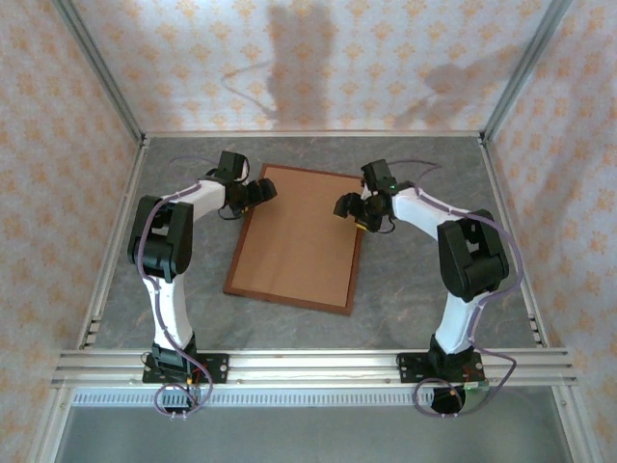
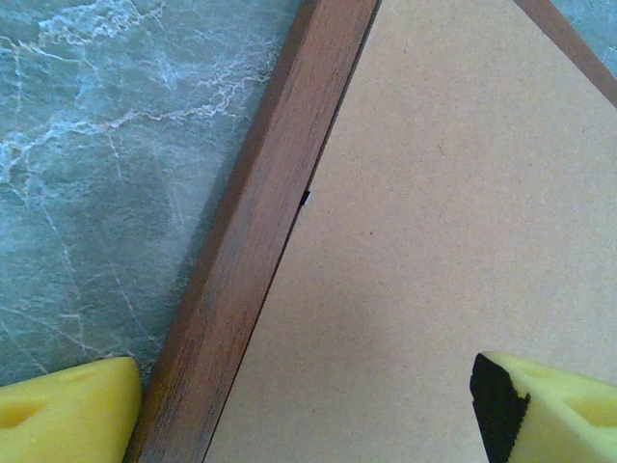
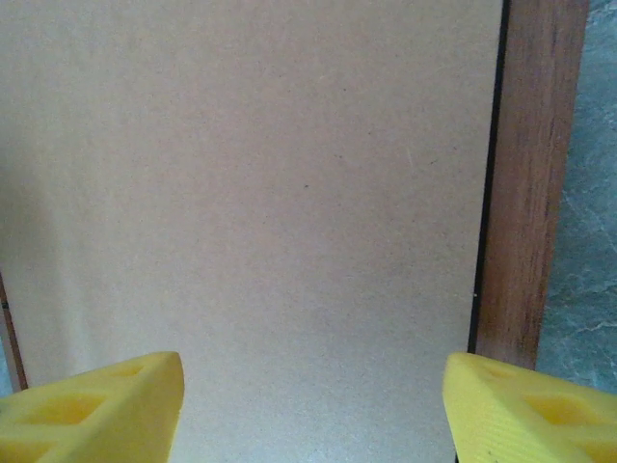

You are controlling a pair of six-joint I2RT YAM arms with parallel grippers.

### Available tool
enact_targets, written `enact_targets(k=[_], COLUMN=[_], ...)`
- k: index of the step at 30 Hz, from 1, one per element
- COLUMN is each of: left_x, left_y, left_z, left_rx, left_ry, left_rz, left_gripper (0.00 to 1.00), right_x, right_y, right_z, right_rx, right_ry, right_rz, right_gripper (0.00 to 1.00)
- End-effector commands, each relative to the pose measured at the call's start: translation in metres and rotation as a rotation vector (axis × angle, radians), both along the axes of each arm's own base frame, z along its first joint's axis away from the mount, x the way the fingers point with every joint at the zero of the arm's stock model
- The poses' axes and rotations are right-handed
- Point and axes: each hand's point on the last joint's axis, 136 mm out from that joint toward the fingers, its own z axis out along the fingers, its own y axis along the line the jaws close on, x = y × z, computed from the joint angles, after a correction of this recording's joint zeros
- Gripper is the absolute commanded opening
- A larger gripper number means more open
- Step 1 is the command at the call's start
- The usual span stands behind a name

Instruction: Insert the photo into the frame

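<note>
The frame (image 1: 243, 241) of dark reddish-brown moulding lies flat in the middle of the table, with a plain brown backing board (image 1: 299, 236) inside it. The photo is hidden. My left gripper (image 1: 258, 190) hovers open over the frame's far left corner. In the left wrist view its yellow fingers (image 2: 67, 415) straddle the moulding (image 2: 251, 241) and the board (image 2: 443, 222), holding nothing. My right gripper (image 1: 345, 207) stands open above the frame's right side. In the right wrist view its gripper (image 3: 313, 405) is over the board (image 3: 260, 193), beside the moulding (image 3: 525, 183).
The table top (image 1: 424, 299) is grey-green marbled. Metal posts and patterned walls (image 1: 58, 145) enclose the left, right and far sides. An aluminium rail (image 1: 308, 367) carrying both arm bases runs along the near edge.
</note>
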Motion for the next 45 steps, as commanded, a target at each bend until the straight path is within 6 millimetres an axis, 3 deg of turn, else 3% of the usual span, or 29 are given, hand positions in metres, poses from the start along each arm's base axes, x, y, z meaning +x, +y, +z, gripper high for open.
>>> enact_targets(k=[1, 7, 13, 15, 19, 23, 27, 31, 40, 45], left_x=[0.001, -0.001, -0.025, -0.041, -0.087, -0.143, -0.194, -0.235, -0.302, -0.306], left_y=[0.001, 0.017, 0.044, 0.049, 0.052, 0.04, 0.031, 0.041, 0.036, 0.003], left_z=[0.003, 0.017, 0.043, 0.047, 0.04, 0.034, 0.037, 0.046, 0.038, 0.024], left_rx=[0.038, 0.06, 0.155, 0.17, 0.214, 0.261, 0.341, 0.402, 0.36, 0.189], left_ry=[-0.008, -0.059, -0.131, -0.135, -0.079, 0.005, 0.056, 0.108, 0.236, 0.267], left_rz=[-0.012, 0.044, 0.135, 0.147, 0.138, 0.115, 0.074, 0.093, 0.104, 0.068], left_gripper=[0.87, 0.88, 0.91, 0.92, 0.92, 0.9, 0.9, 0.9, 0.9, 0.9], right_x=[0.002, 0.016, 0.061, 0.08, 0.116, 0.144, 0.167, 0.18, 0.188, 0.187], right_y=[-0.006, -0.025, -0.045, -0.044, -0.041, -0.035, -0.034, -0.026, -0.016, -0.011], right_z=[0.015, 0.037, 0.045, 0.045, 0.037, 0.026, 0.017, 0.003, -0.021, -0.03], right_rx=[0.001, -0.038, -0.145, -0.152, -0.198, -0.232, -0.266, -0.25, -0.22, -0.184], right_ry=[-0.043, -0.171, -0.29, -0.305, -0.325, -0.335, -0.327, -0.29, -0.248, -0.227], right_rz=[0.008, -0.019, -0.075, -0.071, -0.047, 0.008, 0.036, 0.08, 0.141, 0.163], right_gripper=[0.73, 0.81, 0.92, 0.99, 0.99, 0.99, 1.0, 1.0, 0.99, 0.98])
